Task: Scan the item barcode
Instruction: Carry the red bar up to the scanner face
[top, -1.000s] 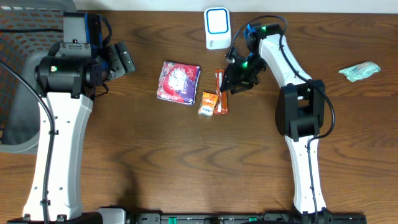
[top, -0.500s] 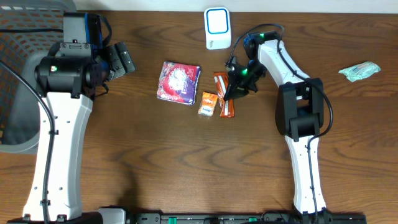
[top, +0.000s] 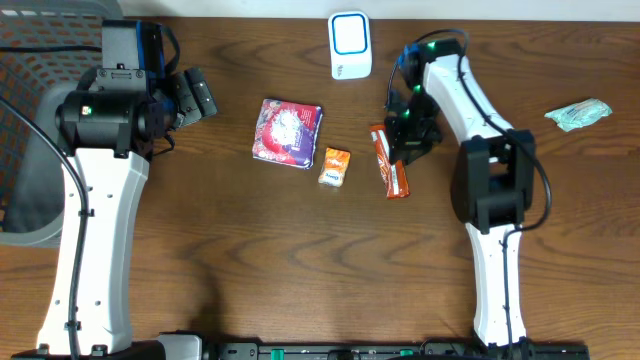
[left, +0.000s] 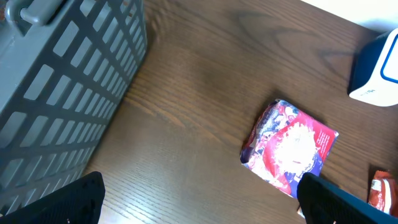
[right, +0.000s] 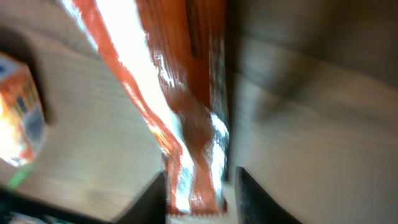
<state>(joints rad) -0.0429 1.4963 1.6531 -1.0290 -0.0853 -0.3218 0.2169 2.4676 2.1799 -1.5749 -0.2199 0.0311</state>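
A long orange snack wrapper (top: 392, 165) hangs from my right gripper (top: 405, 140), right of the table's centre. In the right wrist view its crimped end (right: 196, 180) sits between the two dark fingers, and my right gripper (right: 200, 199) is shut on it. This view is blurred by motion. The white and blue scanner (top: 350, 45) stands at the table's far edge, up and to the left of that gripper. My left gripper (top: 195, 95) is open over bare wood at the far left. Its wrist view shows the left gripper (left: 202, 205) with nothing between its fingers.
A purple and red packet (top: 288, 132) (left: 289, 148) lies left of centre. A small orange packet (top: 334, 167) (right: 22, 112) lies beside it. A pale green packet (top: 578, 114) lies at the far right. A grey slatted basket (top: 20, 150) (left: 62, 81) stands on the table at its far left.
My right gripper has swung to the right and carried the orange wrapper away from the small orange packet. The left arm has not moved.
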